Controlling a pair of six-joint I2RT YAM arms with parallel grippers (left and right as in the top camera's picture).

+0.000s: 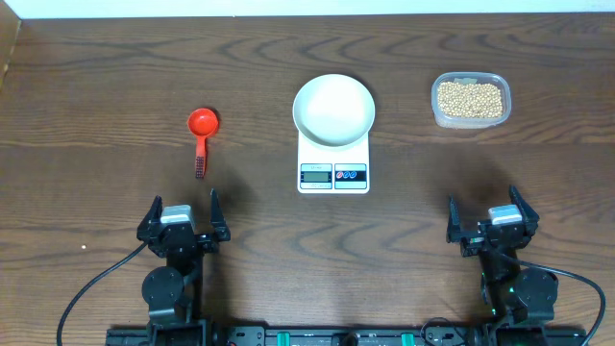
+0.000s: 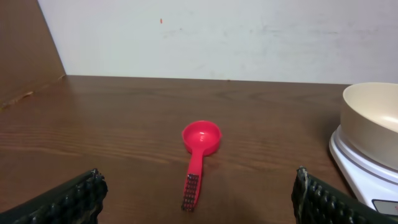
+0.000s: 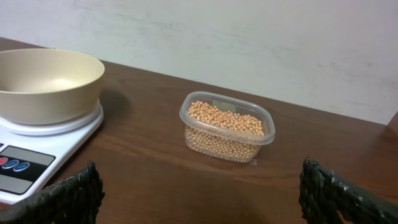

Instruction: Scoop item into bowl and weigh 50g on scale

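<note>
No part of the task has been started, judging from how things lie. The bowl [image 1: 333, 109] is seen empty on the scale [image 1: 333, 175] in the upper centre of the overhead frame. The beans [image 1: 470, 98] are all held in a clear plastic tub [image 1: 470, 124] at the upper right, well apart from the bowl. A red scoop [image 1: 201, 144] is laid flat on the desk [image 1: 96, 96] at the upper left, its cup away from the arms and its handle pointed toward the lower edge. The left hand [image 1: 184, 207] and the right hand [image 1: 485, 204] are parked near the lower edge, both spread fully open with nothing between the fingers. The step in hand is judged to be the fetching of the scoop. For this the left hand, which sits almost in line with the handle, would have to be brought forward and lowered. The fingers would then be closed across the thin handle close to the desk surface. After that, the scoop would have to be carried past the scale to the tub. The scale's display cannot be read.
</note>
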